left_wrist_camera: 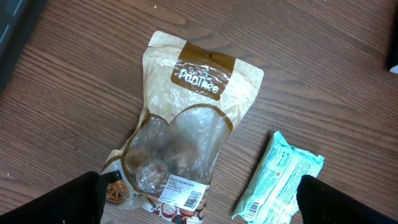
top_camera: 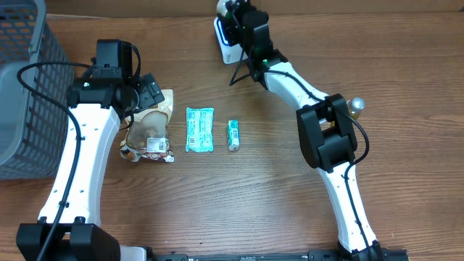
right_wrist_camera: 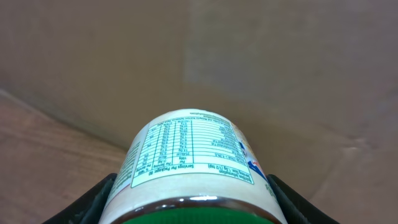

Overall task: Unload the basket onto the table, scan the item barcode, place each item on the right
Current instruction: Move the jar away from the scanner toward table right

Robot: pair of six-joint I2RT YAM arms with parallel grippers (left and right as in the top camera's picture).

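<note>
Three on worktop (top_camera: pixel 275 196) beside grey basket (top_camera: pixel 22 43): pouch (top_camera: pixel 148 130), mint packet (top_camera: pixel 199 129), tube (top_camera: pixel 233 135); left claw (top_camera: pixel 151 88) released above pouch, right claw (top_camera: pixel 233 32) grasping labelled bottle (right_wrist_camera: pixel 193 155).

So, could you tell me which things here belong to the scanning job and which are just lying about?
In the job: white bottle, gripped by the right tool.
Lying about: snack pouch, teal packet, small green tube, grey basket.

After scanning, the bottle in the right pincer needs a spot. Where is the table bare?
Bare wood lies in front of the bag, packet and tube, and between tube and right arm. Crowded around the bag under the left pincer.
</note>
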